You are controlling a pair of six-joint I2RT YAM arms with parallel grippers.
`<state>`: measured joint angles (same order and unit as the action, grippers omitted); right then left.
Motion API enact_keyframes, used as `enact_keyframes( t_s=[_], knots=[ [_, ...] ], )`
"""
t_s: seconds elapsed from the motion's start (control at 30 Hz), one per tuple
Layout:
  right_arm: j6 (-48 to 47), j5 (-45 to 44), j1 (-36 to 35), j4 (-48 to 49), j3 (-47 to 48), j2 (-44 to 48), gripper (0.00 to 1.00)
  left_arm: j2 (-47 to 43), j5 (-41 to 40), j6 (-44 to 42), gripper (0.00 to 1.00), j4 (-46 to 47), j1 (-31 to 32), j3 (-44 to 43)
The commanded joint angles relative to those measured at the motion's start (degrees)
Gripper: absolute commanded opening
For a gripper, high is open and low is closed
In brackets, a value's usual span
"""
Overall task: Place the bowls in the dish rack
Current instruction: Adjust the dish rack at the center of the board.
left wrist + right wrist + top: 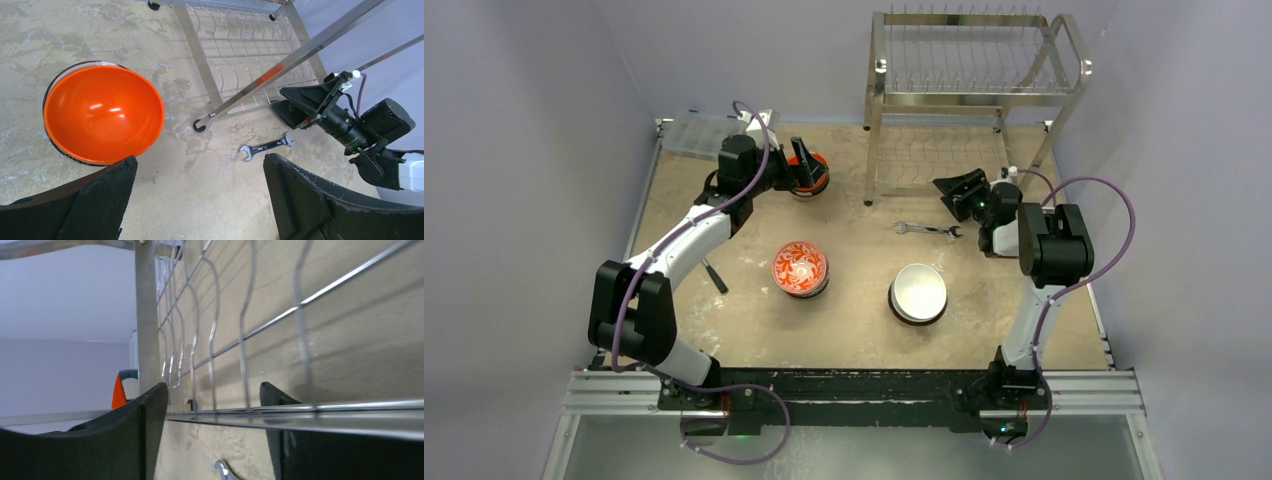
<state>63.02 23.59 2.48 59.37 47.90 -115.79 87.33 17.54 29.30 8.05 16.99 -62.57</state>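
From above, the dish rack (974,100) stands at 1 o'clock on the tabletop (854,330). All three bowls sit on the tabletop. The orange bowl (809,172) is at 11 o'clock, with the left pincer (802,165) over it. The red-and-white bowl (800,268) sits near the centre. The white-inside bowl (918,292) lies at 3 o'clock of it. A wrench (927,230) lies between that bowl and the rack. The right pincer (954,190) hangs by the rack's lower tier.

In the left wrist view, the left pincer (200,200) is released, its jaws spread wide with bare tabletop between them. The orange bowl (102,120) sits upright at 10 o'clock, just outside the left finger. The wrench (265,146) lies at 4 o'clock.

In the right wrist view, the right pincer (212,435) is released and grasps nothing. It points at the rack's wire grid (240,340), and a rail crosses in front of the jaws. An orange sliver of the bowl (118,392) shows at 9 o'clock.
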Motion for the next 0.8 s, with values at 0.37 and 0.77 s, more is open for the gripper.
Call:
enact_keyframes(
  t_s=[0.37, 0.77],
  knots=[
    [7.15, 5.72, 1.52, 15.59, -2.03, -2.30, 0.00, -1.20, -0.23, -1.11, 0.96, 1.35, -0.20, -0.80],
    [11.03, 2.68, 1.13, 22.14, -15.90, 8.38, 0.00, -1.21, 1.08, 0.30, 0.96, 2.13, -0.21, -0.38]
  ],
)
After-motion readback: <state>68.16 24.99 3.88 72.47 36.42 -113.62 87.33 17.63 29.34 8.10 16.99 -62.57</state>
